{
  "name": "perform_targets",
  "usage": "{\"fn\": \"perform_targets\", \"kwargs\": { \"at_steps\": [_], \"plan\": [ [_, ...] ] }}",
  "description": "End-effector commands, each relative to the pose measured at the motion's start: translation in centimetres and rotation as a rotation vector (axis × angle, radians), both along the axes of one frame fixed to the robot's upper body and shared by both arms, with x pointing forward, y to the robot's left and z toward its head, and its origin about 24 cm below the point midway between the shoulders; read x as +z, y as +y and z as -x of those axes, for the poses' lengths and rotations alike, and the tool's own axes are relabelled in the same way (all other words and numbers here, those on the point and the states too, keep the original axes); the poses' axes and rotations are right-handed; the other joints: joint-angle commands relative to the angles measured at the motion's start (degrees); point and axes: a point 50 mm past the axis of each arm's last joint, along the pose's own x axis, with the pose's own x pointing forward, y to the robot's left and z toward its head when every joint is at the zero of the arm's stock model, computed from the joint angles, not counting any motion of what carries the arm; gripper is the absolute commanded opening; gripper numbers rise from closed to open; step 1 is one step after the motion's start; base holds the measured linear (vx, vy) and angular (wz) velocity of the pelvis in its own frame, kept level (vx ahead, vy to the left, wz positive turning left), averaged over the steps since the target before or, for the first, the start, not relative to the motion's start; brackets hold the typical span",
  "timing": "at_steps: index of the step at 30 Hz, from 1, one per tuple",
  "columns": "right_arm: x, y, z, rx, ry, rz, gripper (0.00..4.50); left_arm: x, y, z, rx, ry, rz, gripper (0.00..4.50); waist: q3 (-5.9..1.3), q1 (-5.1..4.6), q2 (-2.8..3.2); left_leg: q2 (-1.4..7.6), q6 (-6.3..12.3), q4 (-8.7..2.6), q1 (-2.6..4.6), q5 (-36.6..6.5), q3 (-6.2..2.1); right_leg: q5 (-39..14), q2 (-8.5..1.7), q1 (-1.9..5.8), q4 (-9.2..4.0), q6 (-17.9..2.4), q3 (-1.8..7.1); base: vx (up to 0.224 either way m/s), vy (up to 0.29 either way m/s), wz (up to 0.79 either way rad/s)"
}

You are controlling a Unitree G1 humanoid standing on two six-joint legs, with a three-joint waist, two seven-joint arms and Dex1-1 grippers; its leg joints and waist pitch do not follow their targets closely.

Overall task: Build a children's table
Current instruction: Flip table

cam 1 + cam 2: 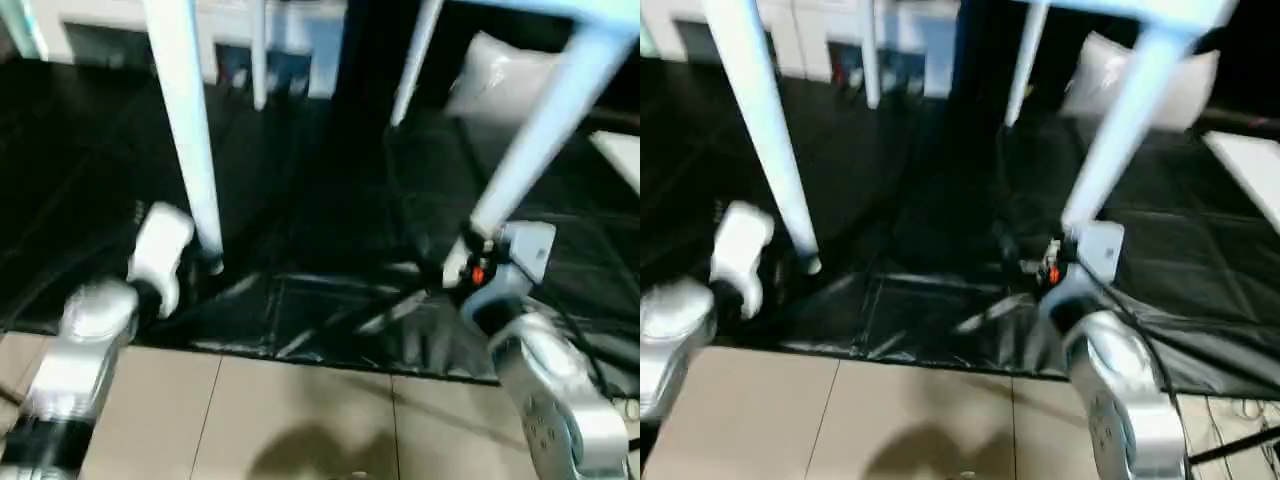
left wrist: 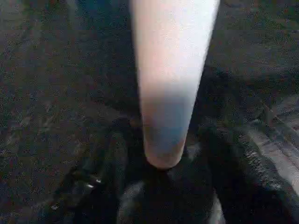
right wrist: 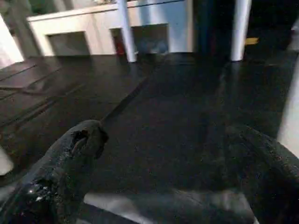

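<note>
The children's table stands upright on the black mat (image 1: 330, 210), its white top (image 1: 1140, 10) along the upper edge of the eye views. Two tapered legs (image 1: 190, 130) (image 1: 540, 130) come down toward me, and two more (image 1: 259, 60) (image 1: 415, 60) stand behind. My left gripper (image 1: 203, 266) is at the foot of the near left leg (image 2: 163, 93). Its dark fingers (image 2: 93, 182) stand on either side of the leg, with gaps showing. My right gripper (image 3: 168, 140) is open beside the foot of the near right leg, with nothing between its fingers (image 3: 74, 149).
A low white cabinet (image 3: 93, 23) runs along the back. A white bag (image 1: 500, 75) lies at the back right and a white board (image 1: 620, 150) at the right edge. Beige floor tiles (image 1: 300, 420) begin at the mat's near edge. Cables (image 1: 1240, 410) lie at the lower right.
</note>
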Motion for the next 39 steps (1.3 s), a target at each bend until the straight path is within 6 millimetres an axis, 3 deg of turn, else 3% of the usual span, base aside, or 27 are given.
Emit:
{"fn": "perform_targets", "kwargs": {
  "at_steps": [1,3,5,7,8,9,10,12,14,16,18,19,21,22,25,28,29,30,31,33,36,37,38,39],
  "plan": [
    [0.0,0.0,0.7,0.072,-0.007,-0.027,4.50,1.2,-0.2,0.8,-0.025,-0.050,0.057,2.97,-3.44,0.41,1.44,3.24,4.45,-3.41,-0.36,11.9,-0.49,24.5,-5.53,4.53,-1.42,-15.1,3.10,0.000,0.000,0.00],
    [-0.1,0.2,1.2,0.141,-0.014,-0.021,4.50,1.3,-0.2,2.1,-0.038,-0.057,0.100,3.15,-3.06,0.57,1.91,3.71,4.10,-3.76,-0.29,5.4,-0.40,15.8,-5.78,4.39,-2.05,-15.3,3.06,0.000,0.000,0.00],
    [-0.2,0.4,1.5,0.180,-0.017,-0.023,4.50,1.4,-0.3,2.9,-0.050,-0.060,0.137,3.29,-2.80,0.45,1.76,3.93,3.73,-3.92,-0.15,1.8,-0.27,10.0,-5.89,4.11,-2.50,-15.2,3.10,0.000,0.000,0.00],
    [-0.3,0.3,1.6,0.195,-0.023,-0.031,4.50,1.4,-0.5,3.9,-0.052,-0.054,0.185,3.54,-2.50,0.55,2.37,4.02,2.86,-4.06,0.18,-1.2,-0.28,4.0,-5.95,3.72,-2.87,-14.9,3.13,0.000,0.000,0.00],
    [-0.3,0.3,1.6,0.195,-0.022,-0.032,4.50,1.3,-0.6,4.0,-0.051,-0.053,0.192,3.62,-2.41,0.49,2.13,4.05,2.67,-4.09,0.17,-2.2,-0.21,2.3,-5.98,3.67,-3.09,-14.8,3.16,0.000,0.000,0.00],
    [-0.6,0.2,1.7,0.205,0.003,-0.036,4.50,1.4,-1.2,4.7,-0.080,-0.054,0.232,3.74,-2.08,0.80,2.60,3.96,1.87,-4.19,0.26,-4.8,-0.17,-2.8,-5.96,3.38,-3.57,-14.0,3.30,0.000,0.000,0.00],
    [-0.7,0.2,1.7,0.209,0.012,-0.037,4.50,1.5,-1.4,4.9,-0.091,-0.055,0.243,3.74,-2.22,0.84,2.34,3.94,1.70,-4.07,0.31,-5.0,-0.08,-3.5,-5.96,3.50,-3.63,-13.8,3.34,0.000,0.000,0.00],
    [-0.9,0.4,2.5,0.320,0.036,-0.047,4.50,2.0,-3.8,6.9,-0.244,-0.046,0.338,3.98,-2.13,1.17,2.35,4.13,1.34,-4.19,0.03,-4.7,-0.23,-4.2,-5.96,3.66,-3.55,-13.3,3.35,0.000,0.000,0.00],
    [-0.9,0.9,3.4,0.467,0.024,-0.031,4.50,1.8,-5.5,8.2,-0.376,0.021,0.373,4.10,-2.01,1.65,2.18,4.13,1.53,-4.18,0.05,-4.9,-0.08,-4.2,-5.77,3.38,-3.56,-12.8,3.29,0.000,0.000,0.00],
    [-1.1,1.0,3.7,0.529,0.037,-0.028,4.50,1.5,-5.9,8.5,-0.421,0.051,0.370,4.15,-1.80,1.95,2.47,3.89,2.36,-4.15,0.08,-5.1,0.06,-4.9,-5.55,2.94,-3.69,-11.8,3.25,0.000,0.000,0.00],
    [-1.4,1.2,4.1,0.623,0.054,-0.025,4.50,1.0,-6.5,8.9,-0.480,0.099,0.364,4.15,-1.82,2.15,2.20,3.77,2.52,-4.14,0.05,-5.7,0.05,-7.5,-5.52,3.08,-4.02,-10.7,3.23,0.000,0.000,0.00],
    [-1.5,1.2,4.4,0.687,0.067,-0.017,4.50,0.7,-6.8,9.1,-0.516,0.132,0.365,4.15,-1.92,2.39,2.53,3.76,2.35,-4.10,0.08,-5.8,-0.05,-8.7,-5.50,3.14,-4.11,-9.9,3.19,0.000,0.000,0.00],
    [-1.7,1.3,4.9,0.798,0.080,0.006,4.50,0.1,-7.3,9.5,-0.585,0.198,0.369,4.15,-1.87,2.66,2.59,3.77,2.61,-4.09,0.07,-5.8,-0.13,-8.9,-5.47,3.12,-4.04,-9.6,3.14,0.000,0.000,0.00],
    [-2.0,1.3,5.2,0.853,0.092,0.023,4.50,-0.4,-7.4,9.9,-0.616,0.235,0.351,4.15,-1.99,2.84,2.85,3.78,2.82,-4.00,0.06,-5.2,-0.07,-8.2,-5.56,3.08,-3.94,-9.6,3.20,0.000,0.000,0.00],
    [-3.3,1.2,5.6,0.978,0.151,0.092,4.50,-1.9,-7.4,10.4,-0.668,0.314,0.293,4.15,-2.37,2.80,2.54,3.67,3.57,-3.75,-0.18,-2.7,-0.03,-5.0,-5.51,3.35,-3.73,-10.2,3.08,0.000,0.000,0.00],
    [-4.6,1.3,5.9,1.078,0.199,0.143,4.50,-3.1,-7.1,10.8,-0.692,0.371,0.253,4.15,-2.40,2.75,2.20,3.60,4.12,-3.68,-0.29,-3.2,0.01,-7.2,-5.66,3.38,-3.95,-10.1,3.04,0.000,0.000,0.00],
    [-5.1,1.4,6.0,1.114,0.215,0.165,4.50,-3.5,-6.9,11.0,-0.699,0.393,0.236,4.15,-2.49,2.74,2.38,3.66,4.21,-3.66,-0.26,-3.4,-0.14,-8.5,-5.72,3.28,-3.95,-10.2,2.90,0.000,0.000,0.00],
    [-6.1,1.7,6.3,1.205,0.252,0.195,4.50,-4.2,-6.4,11.7,-0.707,0.439,0.219,4.15,-2.42,2.68,1.88,3.72,4.38,-3.68,-0.29,-3.8,-0.11,-9.2,-5.78,3.18,-3.91,-10.1,2.91,0.000,0.000,0.00],
    [-6.4,1.8,6.4,1.234,0.263,0.202,4.50,-4.4,-6.3,12.0,-0.708,0.456,0.216,4.15,-2.45,2.57,2.07,3.77,4.38,-3.75,-0.35,-4.0,-0.22,-9.5,-5.87,3.21,-3.83,-10.3,2.87,0.000,0.000,0.00],
    [-7.1,2.2,6.5,1.280,0.282,0.211,4.50,-4.9,-6.0,12.4,-0.715,0.483,0.199,4.15,-1.88,2.54,1.41,4.00,4.65,-3.94,-0.24,-5.2,-0.08,-11.2,-5.87,2.66,-4.27,-10.4,2.92,0.000,0.000,0.00],
    [-8.2,2.7,6.7,1.332,0.305,0.244,4.50,-5.9,-5.4,13.0,-0.704,0.526,0.196,4.15,-1.74,2.69,1.71,4.09,4.28,-4.12,-0.02,-6.0,-0.12,-11.8,-5.93,2.45,-4.14,-10.7,2.95,0.000,0.000,0.00],
    [-8.8,2.9,7.0,1.402,0.317,0.293,4.50,-6.6,-5.3,13.6,-0.712,0.563,0.173,4.15,-1.71,2.74,1.45,4.11,4.24,-4.17,-0.01,-6.3,-0.07,-11.8,-5.91,2.50,-4.17,-10.7,2.96,0.000,0.000,0.00],
    [-8.8,2.9,7.0,1.409,0.318,0.299,4.50,-6.6,-5.3,13.6,-0.713,0.566,0.171,4.15,-1.12,2.63,0.99,4.21,4.38,-4.41,-0.13,-7.1,-0.09,-12.5,-5.87,2.21,-4.34,-10.6,2.94,0.000,0.000,0.00],
    [-9.0,3.0,7.1,1.428,0.320,0.315,4.50,-6.9,-5.3,13.7,-0.716,0.577,0.165,4.15,-1.28,2.80,1.38,4.25,4.24,-4.35,0.05,-7.2,-0.09,-12.3,-6.04,2.21,-4.17,-10.8,3.07,0.000,0.000,0.00]
  ]
}}
